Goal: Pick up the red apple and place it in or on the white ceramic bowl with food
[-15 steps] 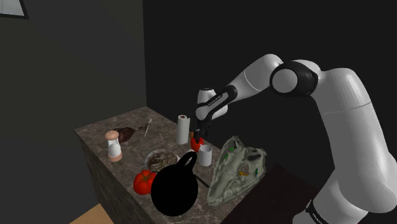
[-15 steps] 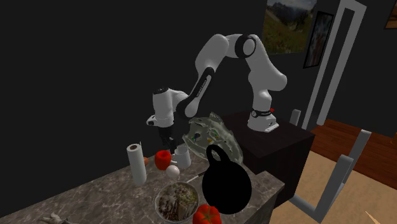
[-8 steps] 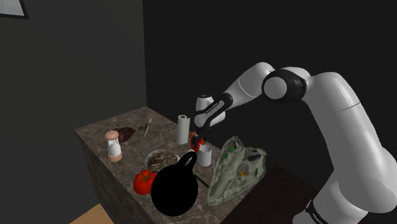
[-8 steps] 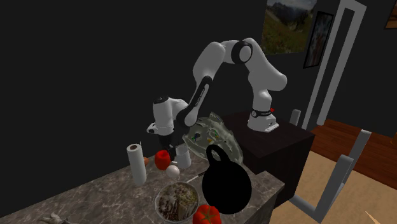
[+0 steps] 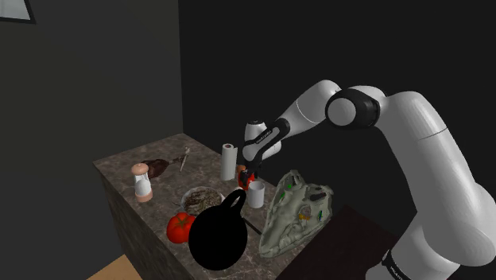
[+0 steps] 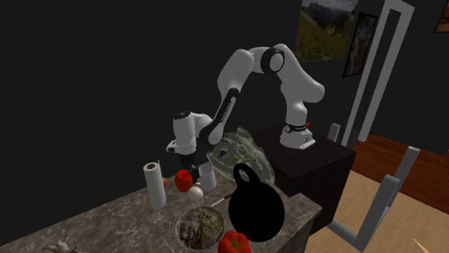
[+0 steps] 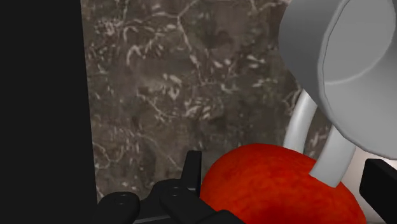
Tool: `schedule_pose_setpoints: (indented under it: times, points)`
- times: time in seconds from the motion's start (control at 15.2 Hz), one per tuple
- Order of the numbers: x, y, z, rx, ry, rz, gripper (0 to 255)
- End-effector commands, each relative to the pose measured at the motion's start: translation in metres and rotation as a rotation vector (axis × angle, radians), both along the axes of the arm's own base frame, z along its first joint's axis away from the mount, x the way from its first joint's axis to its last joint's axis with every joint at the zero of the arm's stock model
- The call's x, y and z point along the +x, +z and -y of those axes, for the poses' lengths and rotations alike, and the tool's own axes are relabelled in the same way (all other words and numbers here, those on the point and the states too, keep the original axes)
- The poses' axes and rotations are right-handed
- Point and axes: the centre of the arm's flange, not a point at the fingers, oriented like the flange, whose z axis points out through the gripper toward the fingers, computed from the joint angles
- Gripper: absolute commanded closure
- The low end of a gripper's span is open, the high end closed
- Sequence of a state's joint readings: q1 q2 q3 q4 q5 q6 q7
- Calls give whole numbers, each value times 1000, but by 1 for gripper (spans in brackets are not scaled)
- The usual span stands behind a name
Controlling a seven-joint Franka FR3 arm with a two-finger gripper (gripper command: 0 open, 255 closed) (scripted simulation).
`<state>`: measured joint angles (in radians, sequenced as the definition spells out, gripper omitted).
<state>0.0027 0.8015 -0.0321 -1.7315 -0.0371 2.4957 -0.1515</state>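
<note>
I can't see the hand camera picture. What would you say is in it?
A red apple lies right at the black gripper, on a dark marbled counter. A pale grey mug stands beside it, handle toward the apple. Beyond the counter's edge is a black area.

**Three cameras, one counter**

The shoulder camera sits beside the white arm (image 5: 429, 151), a bit behind it. It looks down and to the left over the stone counter (image 5: 127, 163) from fairly near. The second camera stands across the counter, a little farther off, and looks back at the arm and its dark stand (image 6: 306, 169). Both see the same counter top, with the black kettle (image 5: 216, 239), the paper roll (image 5: 229, 161) and the red apple (image 6: 184, 178). The wrist camera rides at the tip of the arm and looks down from very close. It shares the red apple, the white mug (image 7: 343, 51) beside it and a patch of counter with the other two.
</note>
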Motion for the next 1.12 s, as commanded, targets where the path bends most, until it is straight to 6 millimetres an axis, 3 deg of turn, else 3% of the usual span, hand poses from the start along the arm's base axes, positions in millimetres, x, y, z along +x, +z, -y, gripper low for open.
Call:
schedule_pose_setpoints:
  times: [0.0,0.07,0.66,1.06]
  points:
    - [0,0,0,0,0,0,0]
    - [0,0,0,0,0,0,255]
    - [0,0,0,0,0,0,255]
    - [0,32,0,0,0,0,255]
